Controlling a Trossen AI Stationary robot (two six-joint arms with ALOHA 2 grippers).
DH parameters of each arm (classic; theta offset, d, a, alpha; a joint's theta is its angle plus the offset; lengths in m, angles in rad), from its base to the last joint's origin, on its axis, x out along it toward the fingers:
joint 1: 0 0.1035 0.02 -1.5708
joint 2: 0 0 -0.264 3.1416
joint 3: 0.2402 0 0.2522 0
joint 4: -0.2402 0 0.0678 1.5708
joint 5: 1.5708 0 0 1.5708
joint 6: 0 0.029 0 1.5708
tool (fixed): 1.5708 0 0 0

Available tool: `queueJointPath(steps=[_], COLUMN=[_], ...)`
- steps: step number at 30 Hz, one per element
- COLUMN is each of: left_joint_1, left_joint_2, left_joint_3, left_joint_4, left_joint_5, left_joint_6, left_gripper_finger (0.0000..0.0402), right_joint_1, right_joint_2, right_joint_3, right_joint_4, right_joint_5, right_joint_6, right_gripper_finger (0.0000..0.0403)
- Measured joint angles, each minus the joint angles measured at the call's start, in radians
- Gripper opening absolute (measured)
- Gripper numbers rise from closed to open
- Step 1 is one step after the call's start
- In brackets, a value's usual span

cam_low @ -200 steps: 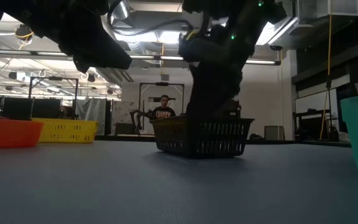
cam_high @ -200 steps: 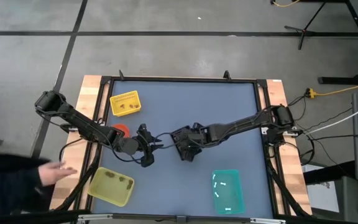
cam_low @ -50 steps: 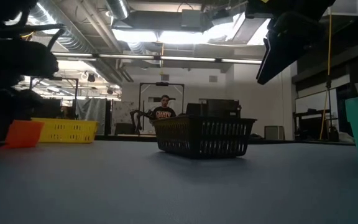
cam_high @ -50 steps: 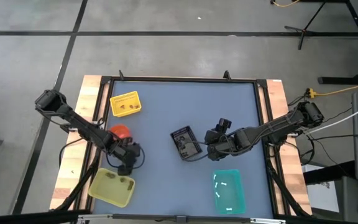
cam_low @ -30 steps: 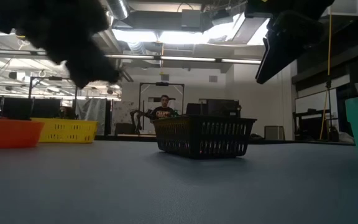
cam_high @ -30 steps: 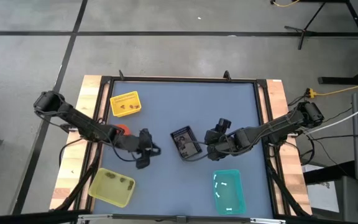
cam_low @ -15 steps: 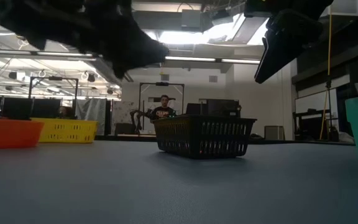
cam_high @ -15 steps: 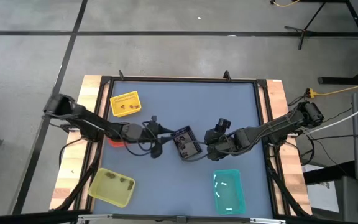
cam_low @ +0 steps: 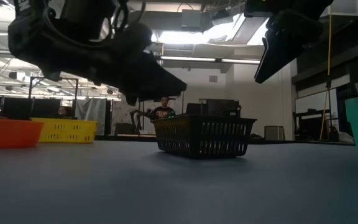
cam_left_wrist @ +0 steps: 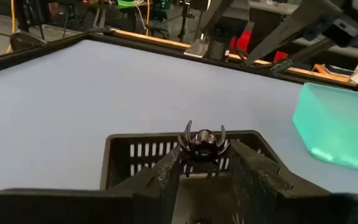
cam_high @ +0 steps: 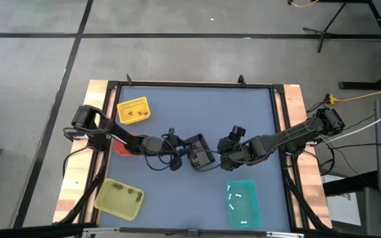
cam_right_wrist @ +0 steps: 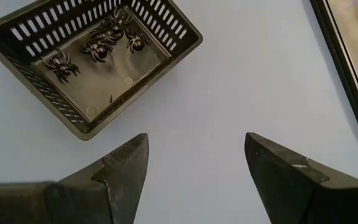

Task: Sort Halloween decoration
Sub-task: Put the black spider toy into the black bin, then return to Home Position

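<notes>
Table (cam_high: 204,112), blue-grey, framed by a dark rail and wooden side strips: its far right corner lies bare, and open surface separates the containers. Yellow-green tray (cam_high: 118,198) sits at the near left corner, teal bin (cam_high: 243,202) near right, yellow basket (cam_high: 133,110) far left, orange container (cam_high: 122,145) at the left edge under my left arm. Black slotted basket (cam_right_wrist: 92,68) stands mid-table, clear of every rim; dark spider trinkets (cam_right_wrist: 98,43) lie on its floor. My left arm reaches low from the left edge to the basket's left side, where my left gripper (cam_left_wrist: 204,163) pinches one black spider (cam_left_wrist: 203,142), legs curled upward, just above the basket wall. My right gripper (cam_right_wrist: 194,165) hovers just right of the basket, jaws spread wide and empty.
</notes>
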Motion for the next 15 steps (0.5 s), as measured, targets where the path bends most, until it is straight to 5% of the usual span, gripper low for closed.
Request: queueJointPath(steps=[7,15], left_joint_1=[0.019,0.046], left_joint_2=[0.035,0.035], left_joint_3=[0.056,0.064], left_joint_4=[-0.025,-0.035], left_joint_5=[0.0,-0.004], left_joint_6=[0.0,0.0], left_gripper_finger=[0.0125,0.0181], right_joint_1=[0.0,0.0], right_joint_2=[0.0,0.0], right_joint_3=[0.0,0.0], right_joint_4=[0.0,0.0], right_joint_5=[0.0,-0.003], right_joint_6=[0.0,0.0], right_gripper_finger=[0.0266,0.0266])
